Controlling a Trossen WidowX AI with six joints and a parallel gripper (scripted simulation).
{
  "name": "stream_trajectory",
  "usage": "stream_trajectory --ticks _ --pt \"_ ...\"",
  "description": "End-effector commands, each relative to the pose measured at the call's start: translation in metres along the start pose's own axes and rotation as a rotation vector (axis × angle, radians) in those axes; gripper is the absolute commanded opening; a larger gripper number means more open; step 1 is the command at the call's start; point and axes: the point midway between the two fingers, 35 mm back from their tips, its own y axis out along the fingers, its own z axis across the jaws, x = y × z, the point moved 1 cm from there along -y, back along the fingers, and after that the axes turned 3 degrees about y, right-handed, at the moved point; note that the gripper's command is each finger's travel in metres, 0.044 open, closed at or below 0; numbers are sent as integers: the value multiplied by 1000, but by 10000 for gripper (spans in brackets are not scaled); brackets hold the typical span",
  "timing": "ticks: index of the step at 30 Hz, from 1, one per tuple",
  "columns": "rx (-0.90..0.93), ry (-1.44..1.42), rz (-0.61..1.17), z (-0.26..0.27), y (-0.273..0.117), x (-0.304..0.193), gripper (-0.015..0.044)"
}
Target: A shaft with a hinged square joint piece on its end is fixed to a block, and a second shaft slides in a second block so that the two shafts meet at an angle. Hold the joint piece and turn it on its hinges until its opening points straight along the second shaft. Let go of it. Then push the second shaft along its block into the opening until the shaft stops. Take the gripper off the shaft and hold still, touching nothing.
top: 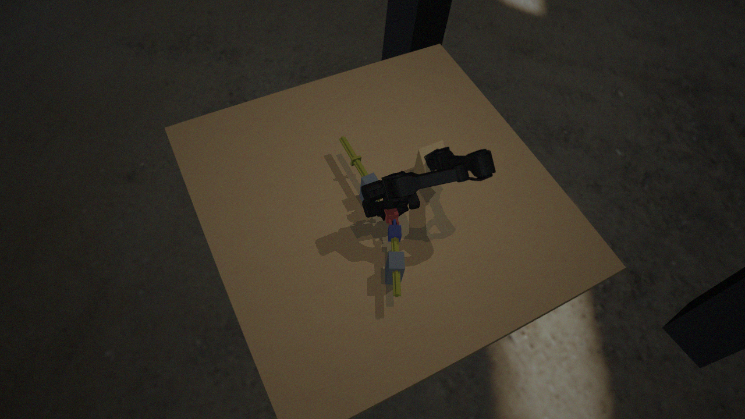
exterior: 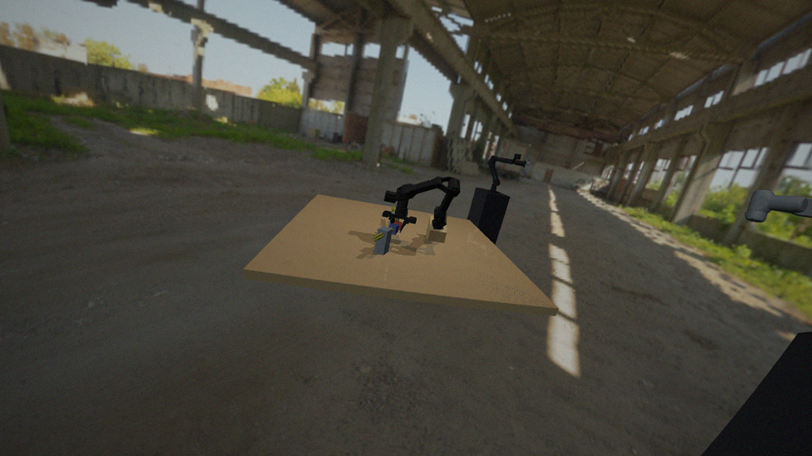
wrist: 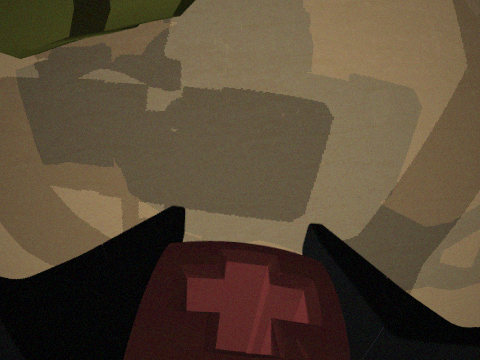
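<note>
My gripper (wrist: 246, 228) is shut on the red joint piece (wrist: 245, 300) (top: 391, 215) (exterior: 400, 226), one finger on each side. The piece's cross-shaped opening shows in the wrist view. In the top view the blue hinge part (top: 394, 233) joins it to the yellow fixed shaft (top: 397, 285), which passes through a grey-blue block (top: 396, 259) (exterior: 383, 241). The second shaft (top: 346, 144), with a collar, runs at an angle through another block (top: 369, 179); its near end is hidden by the gripper. An olive part of it shows at the wrist view's upper left (wrist: 40, 22). Exact alignment cannot be told.
The wooden table (top: 249, 208) (exterior: 333, 274) bears everything. My arm (top: 437, 178) (exterior: 426, 185) reaches in from a tan base block (exterior: 438, 235), close above the second block. Another black arm stands on a dark pedestal (exterior: 487, 210) beyond the table.
</note>
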Motion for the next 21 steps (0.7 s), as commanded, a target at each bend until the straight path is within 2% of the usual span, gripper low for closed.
stream_trajectory --ticks 1,21 --pt "0 0 0 0 0 0 0" --pt "-1 -225 -96 10 -5 -3 0"
